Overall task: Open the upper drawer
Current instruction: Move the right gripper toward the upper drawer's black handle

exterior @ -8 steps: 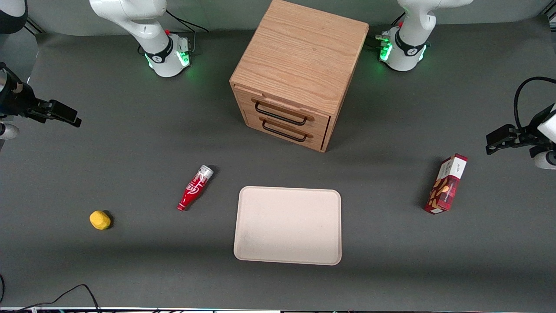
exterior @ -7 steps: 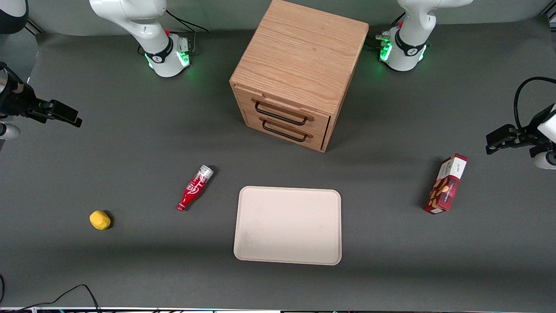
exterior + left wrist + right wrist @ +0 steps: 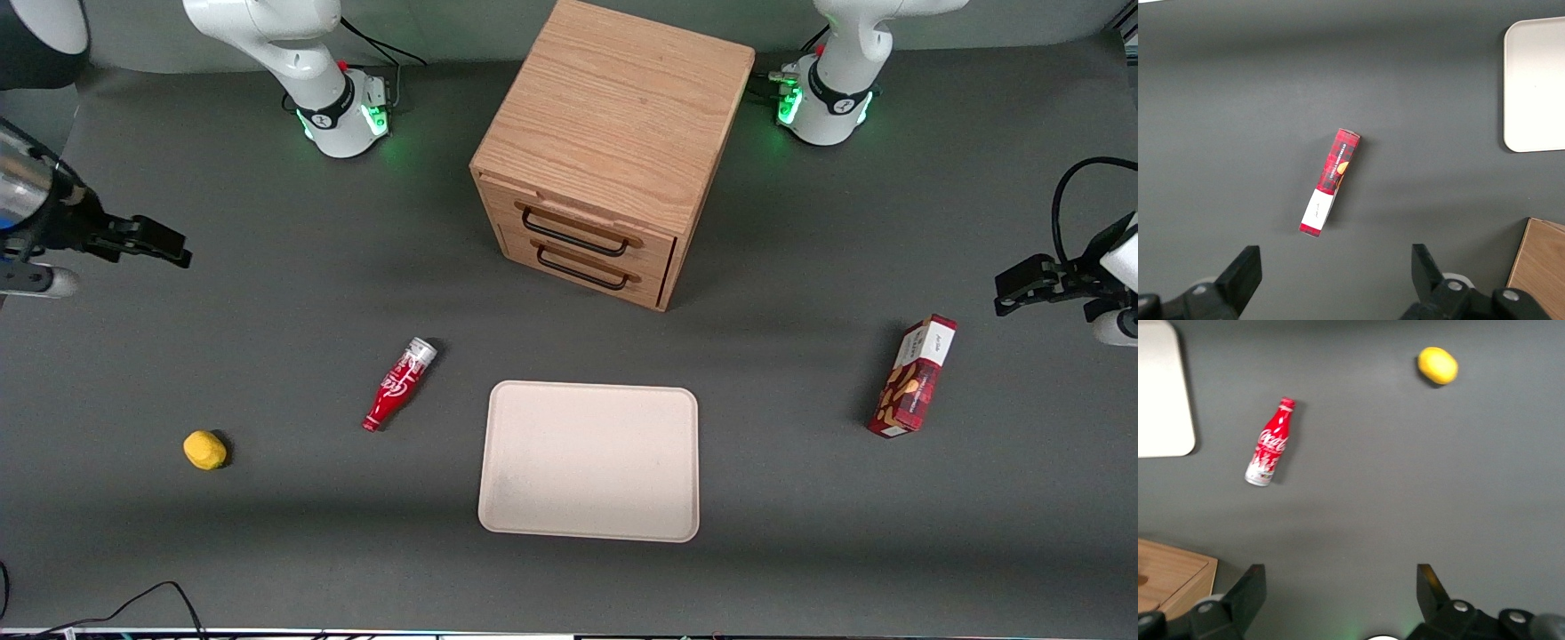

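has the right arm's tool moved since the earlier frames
Yes. The tool, open, has shifted toward the oak cabinet and slightly nearer the front camera; the upper drawer looks shut.

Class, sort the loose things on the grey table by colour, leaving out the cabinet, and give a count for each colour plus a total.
Red: 2, the bottle and the snack box
Yellow: 1, the lemon-like fruit
Cream: 1, the tray
Total: 4
The pincer hangs open above the table's working arm's end, holding nothing.

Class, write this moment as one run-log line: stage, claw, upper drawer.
stage: approach | claw: open, empty, above bare table at working arm's end, apart from cabinet | upper drawer: shut, handle untouched
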{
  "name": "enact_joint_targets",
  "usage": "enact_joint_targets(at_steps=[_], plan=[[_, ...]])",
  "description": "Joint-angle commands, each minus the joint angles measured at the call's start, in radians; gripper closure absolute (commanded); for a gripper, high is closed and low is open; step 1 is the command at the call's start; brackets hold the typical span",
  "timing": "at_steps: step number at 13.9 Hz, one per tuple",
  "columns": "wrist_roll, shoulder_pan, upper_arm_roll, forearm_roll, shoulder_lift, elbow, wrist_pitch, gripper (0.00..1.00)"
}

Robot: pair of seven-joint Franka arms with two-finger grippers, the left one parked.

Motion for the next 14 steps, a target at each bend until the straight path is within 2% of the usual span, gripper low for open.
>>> enact_joint_targets(at_steps=[1,3,4,6,14], plan=[[-0.018,0.006,0.076,-0.004,0.09,0.063,0.005,0.0],[-0.015,0.006,0.147,-0.006,0.164,0.146,-0.001,0.0],[-0.018,0.004,0.155,-0.004,0.174,0.161,-0.008,0.0],[-0.076,0.006,0.193,-0.003,0.174,0.164,-0.009,0.0],[-0.081,0.009,0.323,-0.001,0.186,0.175,-0.013,0.0]])
